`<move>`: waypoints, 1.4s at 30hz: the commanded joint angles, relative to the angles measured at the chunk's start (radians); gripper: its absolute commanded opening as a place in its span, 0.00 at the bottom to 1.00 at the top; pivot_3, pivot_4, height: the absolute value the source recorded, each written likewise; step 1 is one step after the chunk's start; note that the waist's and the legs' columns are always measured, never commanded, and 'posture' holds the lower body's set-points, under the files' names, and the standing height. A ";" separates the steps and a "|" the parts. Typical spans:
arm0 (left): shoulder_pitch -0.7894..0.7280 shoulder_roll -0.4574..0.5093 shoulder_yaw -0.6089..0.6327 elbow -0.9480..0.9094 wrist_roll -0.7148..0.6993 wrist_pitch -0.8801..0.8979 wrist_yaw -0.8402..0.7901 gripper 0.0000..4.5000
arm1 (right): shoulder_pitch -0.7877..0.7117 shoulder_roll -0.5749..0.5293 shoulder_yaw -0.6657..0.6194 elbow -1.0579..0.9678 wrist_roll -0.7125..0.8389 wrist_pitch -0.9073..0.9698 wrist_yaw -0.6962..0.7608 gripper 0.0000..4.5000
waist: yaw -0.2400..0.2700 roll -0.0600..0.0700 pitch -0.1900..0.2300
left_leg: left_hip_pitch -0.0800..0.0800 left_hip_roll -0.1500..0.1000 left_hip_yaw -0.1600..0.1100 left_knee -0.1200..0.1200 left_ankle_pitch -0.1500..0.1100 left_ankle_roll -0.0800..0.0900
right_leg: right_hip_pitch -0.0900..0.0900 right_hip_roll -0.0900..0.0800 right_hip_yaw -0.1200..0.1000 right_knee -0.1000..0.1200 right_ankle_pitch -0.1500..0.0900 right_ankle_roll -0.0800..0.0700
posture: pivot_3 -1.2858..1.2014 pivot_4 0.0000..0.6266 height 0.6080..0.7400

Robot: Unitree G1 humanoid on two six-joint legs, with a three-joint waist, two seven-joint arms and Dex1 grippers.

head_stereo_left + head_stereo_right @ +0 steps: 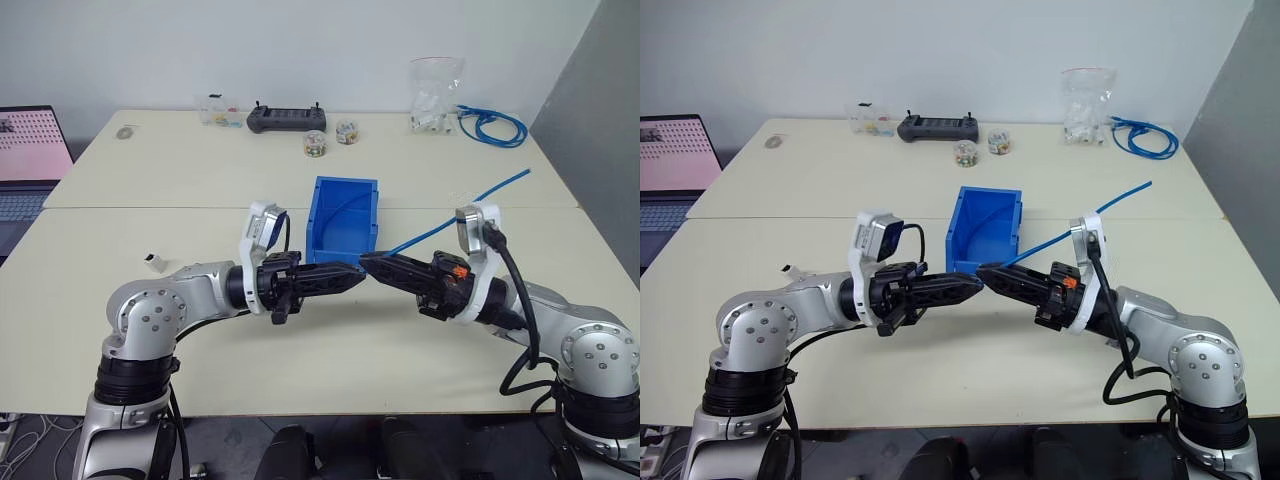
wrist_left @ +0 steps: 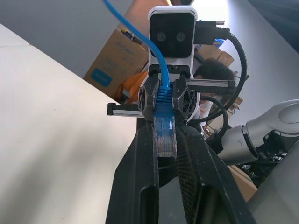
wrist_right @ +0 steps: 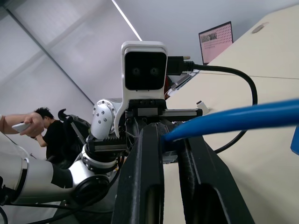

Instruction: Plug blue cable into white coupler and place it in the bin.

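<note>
The two grippers meet tip to tip over the near table, just in front of the bin (image 1: 344, 214).

The left gripper (image 1: 352, 274) has its two black fingers pressed together. In the left wrist view the clear plug at the end of the cable (image 2: 165, 108) sits between those fingers (image 2: 140, 186), so the left gripper is pinching the plug end.

The right gripper (image 1: 372, 263) also has its fingers pressed close. They pinch the cable a little way back from the plug. In the right wrist view the blue cable (image 3: 233, 119) comes out from between the right fingers (image 3: 145, 177) and runs off to the side.

From the right gripper the cable goes up and back over the robot's right arm. Its far end sticks up in the air above the table.

The coupler (image 1: 154, 262) is a tiny white block. It lies on the table by the left arm, well apart from both grippers. Nothing touches it.

The bin is blue and open on top. It stands in the middle of the table, by the seam between the two tables. I cannot tell if a thin blue line inside it is a thing or part of the bin.

On the far table lies a coil (image 1: 492, 125) of blue cable beside a clear bag (image 1: 435, 95) with white parts in it.
</note>
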 commanded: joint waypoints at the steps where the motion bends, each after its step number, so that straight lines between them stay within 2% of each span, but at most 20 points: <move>1: -0.020 0.002 0.025 -0.010 -0.027 -0.007 0.011 0.06 | -0.013 -0.005 0.018 -0.026 0.043 -0.013 0.004 0.03 | 0.000 0.000 0.000 | 0.000 0.000 0.000 0.000 0.000 0.000 | 0.000 0.000 0.000 0.000 0.000 0.000 | 0.52 0.24 1.00; 2: -0.020 0.002 0.023 -0.007 -0.036 0.001 0.006 0.06 | -0.012 -0.006 0.020 -0.027 0.045 -0.014 0.004 0.03 | 0.000 0.000 0.000 | 0.000 0.000 0.000 0.000 0.000 0.000 | 0.000 0.000 0.000 0.000 0.000 0.000 | 0.52 0.24 1.00; 4: -0.020 0.000 0.024 -0.004 -0.035 -0.001 0.012 0.21 | -0.013 -0.006 0.024 -0.026 0.048 -0.016 0.003 0.03 | 0.000 0.000 0.000 | 0.000 0.000 0.000 0.000 0.000 0.000 | 0.000 0.000 0.000 0.000 0.000 0.000 | 0.52 0.24 1.00; 6: -0.019 0.001 0.024 -0.002 -0.034 -0.005 0.014 0.26 | -0.012 -0.009 0.027 -0.026 0.051 -0.020 0.001 0.03 | 0.000 0.000 0.000 | 0.000 0.000 0.000 0.000 0.000 0.000 | 0.000 0.000 0.000 0.000 0.000 0.000 | 0.52 0.24 1.00; 7: -0.020 0.001 0.027 0.000 -0.041 -0.004 0.015 0.33 | -0.012 -0.010 0.029 -0.026 0.052 -0.022 0.001 0.03 | 0.000 0.000 0.000 | -0.001 0.000 0.000 0.000 0.000 0.000 | -0.001 0.000 0.000 0.000 0.000 0.000 | 0.52 0.24 1.00; 14: -0.001 0.026 0.049 -0.014 -0.072 0.010 0.024 0.64 | -0.012 -0.013 0.034 -0.018 0.043 -0.033 0.005 0.03 | 0.000 0.000 0.000 | -0.002 0.000 0.000 0.000 0.000 0.000 | -0.002 0.000 0.000 0.000 0.000 0.000 | 0.52 0.24 1.00; 20: 0.093 0.090 0.118 -0.086 -0.143 0.028 0.052 0.94 | -0.015 -0.018 0.041 0.020 -0.015 -0.052 0.025 0.03 | -0.002 0.000 0.000 | -0.002 0.000 0.001 -0.001 0.000 0.000 | -0.004 0.000 0.001 0.000 0.000 0.000 | 0.52 0.24 1.00; 22: 0.137 0.116 0.145 -0.114 -0.154 0.017 0.062 1.00 | -0.018 -0.019 0.042 0.037 -0.038 -0.059 0.037 0.03 | -0.001 0.000 0.000 | -0.002 0.001 0.001 -0.001 0.000 0.000 | -0.004 0.000 0.001 0.000 0.000 0.000 | 0.52 0.24 1.00; 25: 0.207 0.137 0.191 -0.153 -0.158 -0.010 0.103 1.00 | -0.023 -0.027 0.041 0.057 -0.073 -0.064 0.063 0.03 | 0.000 0.000 0.000 | -0.002 0.001 0.001 -0.001 0.000 0.000 | -0.004 0.000 0.002 0.000 0.000 0.000 | 0.52 0.24 1.00; 27: 0.268 0.105 0.244 -0.164 -0.120 -0.060 0.215 1.00 | -0.026 -0.029 0.040 0.069 -0.091 -0.068 0.078 0.03 | 0.001 0.000 0.000 | -0.003 0.001 0.001 -0.001 0.000 0.000 | -0.004 0.000 0.001 0.000 0.000 0.000 | 0.52 0.24 1.00; 32: 0.436 -0.017 0.269 -0.198 0.282 -0.332 0.518 1.00 | -0.029 -0.020 0.051 0.091 -0.134 -0.080 0.107 0.03 | 0.002 0.000 0.001 | -0.002 0.001 0.002 -0.002 0.000 0.000 | -0.004 -0.001 0.003 -0.001 0.000 0.000 | 0.52 0.24 1.00; 34: 0.466 -0.057 0.256 -0.194 0.402 -0.424 0.584 1.00 | -0.028 -0.016 0.055 0.094 -0.146 -0.079 0.116 0.03 | 0.007 0.000 0.001 | -0.003 0.001 0.001 -0.001 0.000 0.000 | -0.004 0.000 0.002 -0.002 0.000 0.000 | 0.52 0.24 1.00; 37: 0.499 -0.113 0.241 -0.156 0.638 -0.540 0.769 1.00 | -0.038 -0.009 0.066 0.107 -0.168 -0.079 0.134 0.03 | 0.018 0.000 0.001 | -0.003 0.001 0.001 -0.001 0.000 0.000 | -0.004 -0.001 0.002 -0.002 0.000 0.000 | 0.52 0.24 1.00; 42: 0.458 -0.222 0.225 -0.075 0.877 -0.632 1.017 1.00 | -0.063 0.000 0.072 0.132 -0.201 -0.077 0.160 0.03 | 0.026 -0.001 0.001 | -0.004 0.001 0.002 -0.001 0.000 0.000 | -0.004 -0.001 0.001 -0.003 0.001 -0.002 | 0.52 0.24 1.00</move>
